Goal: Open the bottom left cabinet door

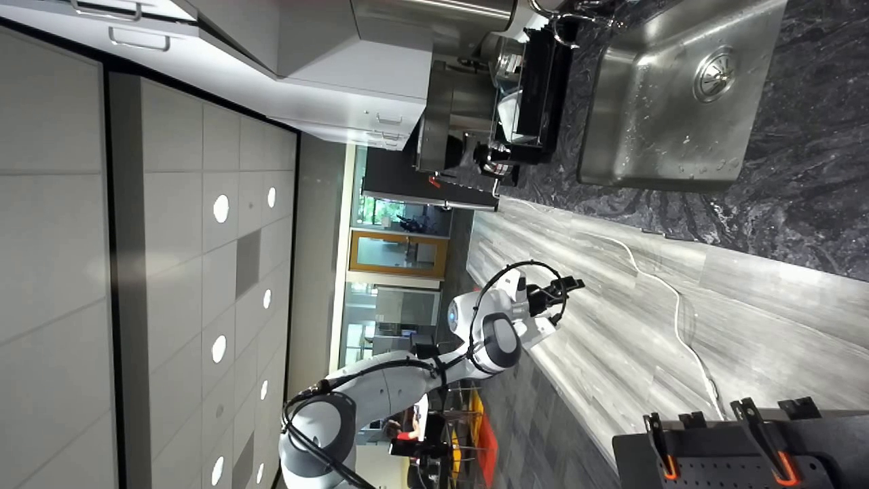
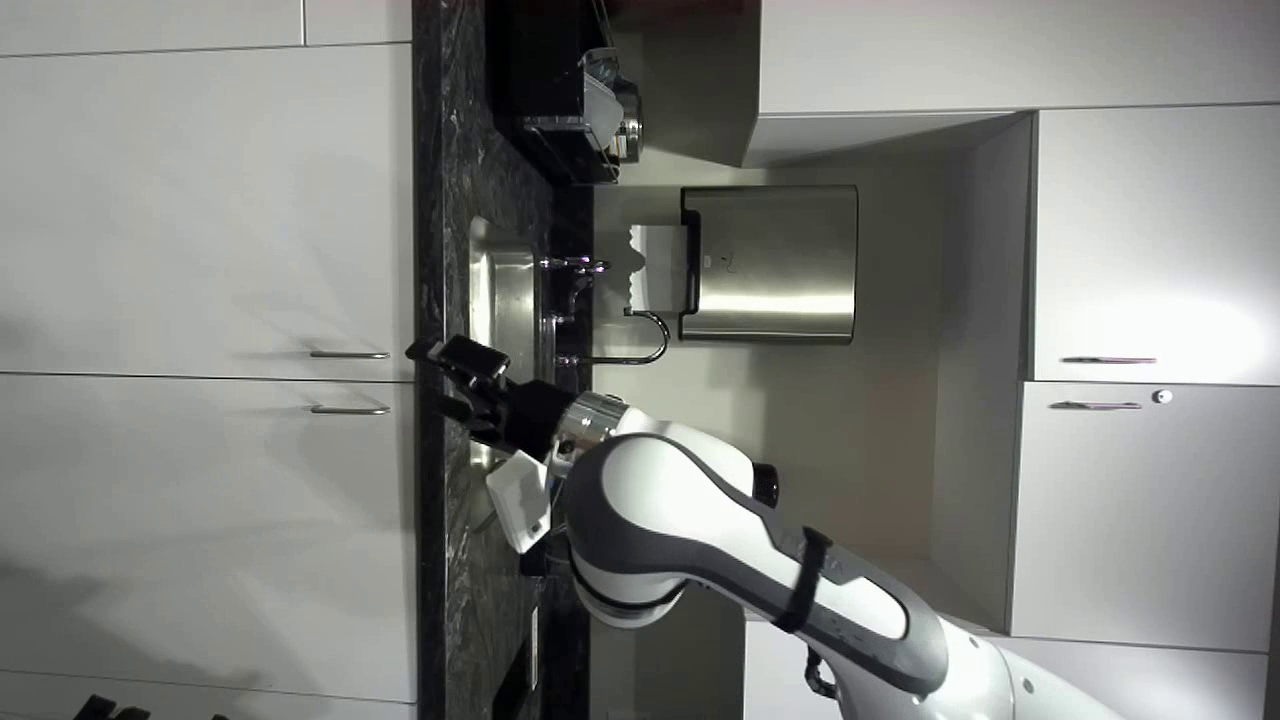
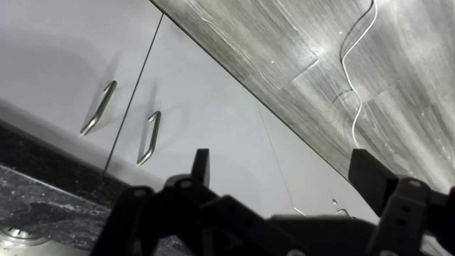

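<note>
The bottom left cabinet door [image 2: 200,200] is a flat pale grey panel with a metal bar handle [image 2: 350,354]. It lies flush and shut beside the right door. In the wrist view the same door [image 3: 220,121] fills the middle, with its handle [image 3: 151,138] left of my nearer finger. The door does not show from the counter's far end. My gripper [image 2: 440,378] is in front of the counter edge, near the two handles. It also shows in an exterior view [image 1: 569,297]. In the wrist view its fingers [image 3: 280,153] are wide apart with nothing between them.
The matching right door [image 2: 200,530] has its own handle [image 2: 350,409] close by. The dark stone counter [image 1: 808,136] juts above the doors and holds a steel sink [image 1: 679,102] and a dish rack [image 1: 543,88]. A white cable [image 1: 672,292] lies on the wooden floor.
</note>
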You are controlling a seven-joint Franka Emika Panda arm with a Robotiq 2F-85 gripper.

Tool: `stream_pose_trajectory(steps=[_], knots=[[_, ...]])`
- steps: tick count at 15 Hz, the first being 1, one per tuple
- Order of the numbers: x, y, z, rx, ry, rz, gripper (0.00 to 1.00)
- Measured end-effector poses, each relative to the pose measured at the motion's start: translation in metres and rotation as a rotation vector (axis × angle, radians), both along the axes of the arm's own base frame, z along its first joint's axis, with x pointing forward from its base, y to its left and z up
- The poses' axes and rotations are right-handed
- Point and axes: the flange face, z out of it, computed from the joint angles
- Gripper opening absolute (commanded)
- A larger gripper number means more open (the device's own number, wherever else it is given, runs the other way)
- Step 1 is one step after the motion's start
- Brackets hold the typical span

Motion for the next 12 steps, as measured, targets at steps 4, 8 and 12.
stream_pose_trajectory(steps=[4, 8, 12], knots=[[0.028, 0.002, -0.030, -0.054, -0.021, -0.146, 1.00], [0.051, 0.005, -0.049, -0.117, -0.046, -0.251, 1.00], [0.062, 0.011, -0.075, -0.179, -0.009, -0.310, 1.00]])
